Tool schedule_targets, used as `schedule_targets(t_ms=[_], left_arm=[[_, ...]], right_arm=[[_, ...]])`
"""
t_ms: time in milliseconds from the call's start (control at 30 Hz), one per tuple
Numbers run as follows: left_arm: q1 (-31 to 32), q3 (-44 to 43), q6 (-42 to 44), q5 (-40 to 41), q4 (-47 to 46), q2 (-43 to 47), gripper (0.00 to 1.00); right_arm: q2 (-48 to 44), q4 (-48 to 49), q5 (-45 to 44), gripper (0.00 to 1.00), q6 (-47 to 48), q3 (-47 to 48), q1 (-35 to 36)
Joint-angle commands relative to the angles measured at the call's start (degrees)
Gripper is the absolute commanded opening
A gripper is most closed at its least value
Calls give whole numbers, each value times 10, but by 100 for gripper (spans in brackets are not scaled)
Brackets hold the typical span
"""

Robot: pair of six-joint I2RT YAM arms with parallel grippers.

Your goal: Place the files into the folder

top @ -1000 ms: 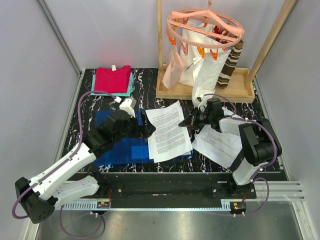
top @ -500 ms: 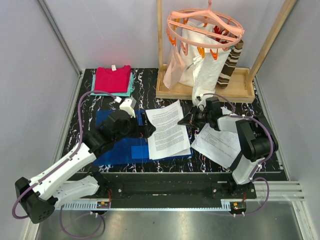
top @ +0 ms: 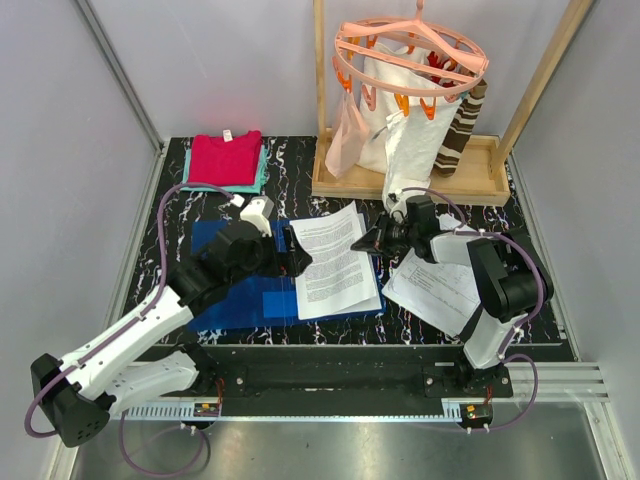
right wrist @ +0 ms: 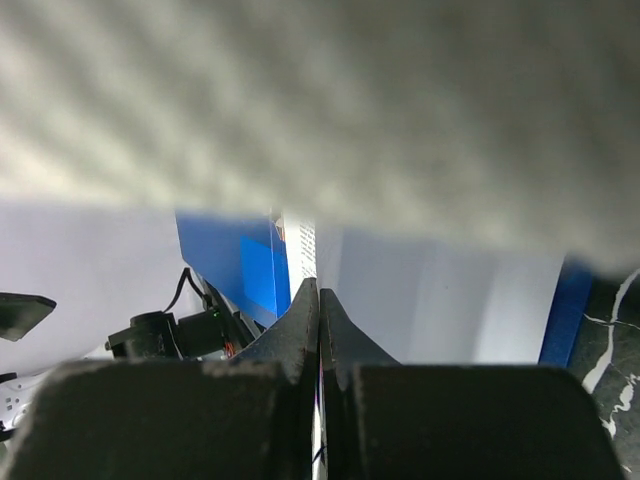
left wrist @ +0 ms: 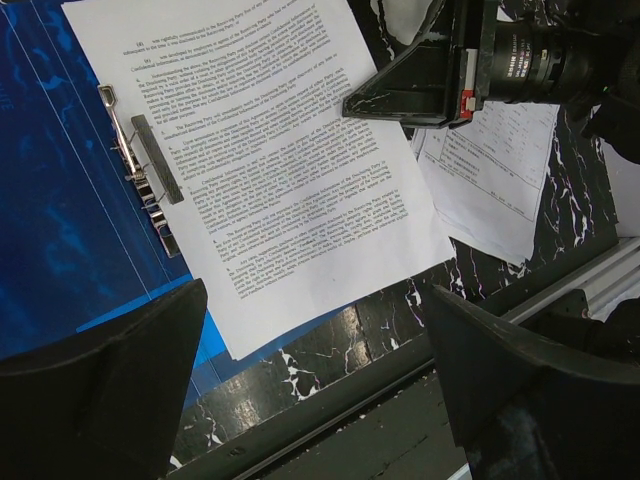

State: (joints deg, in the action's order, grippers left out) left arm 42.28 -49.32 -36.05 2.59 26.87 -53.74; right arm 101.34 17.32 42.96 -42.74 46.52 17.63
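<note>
As the right gripper (top: 360, 243) clamps the files (top: 335, 265) by their right margin, long axis running toward the table's (top: 440, 330) near edge over the folder (top: 225, 300), the left gripper (top: 298, 258) hangs spread open beside them.

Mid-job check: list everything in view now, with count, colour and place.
folder: one, blue, open, table left-centre
clip: one, metal, inside folder
held sheet: one, white, across folder
spare sheets: few, white, table right
cloths: two, red on teal, far left
rack: one, wooden, far right
hanger: one, peach, hanging in rack
garments: several, mostly white, pegged to hanger
table: one, black marbled
left tool: open, above folder
right tool: shut on held sheet's edge
</note>
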Motion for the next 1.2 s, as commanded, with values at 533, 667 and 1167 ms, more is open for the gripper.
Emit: schedule_targets(t_ms=[533, 667, 1167], left_arm=[[-2, 4, 12, -20, -39, 1, 93], [3, -10, 10, -43, -69, -33, 92], [165, -366, 60, -103, -174, -525, 74]], right_arm=[[-42, -308, -153, 67, 120, 106, 24], [-143, -448, -370, 100, 158, 111, 21], [-301, -504, -481, 93, 86, -41, -257]])
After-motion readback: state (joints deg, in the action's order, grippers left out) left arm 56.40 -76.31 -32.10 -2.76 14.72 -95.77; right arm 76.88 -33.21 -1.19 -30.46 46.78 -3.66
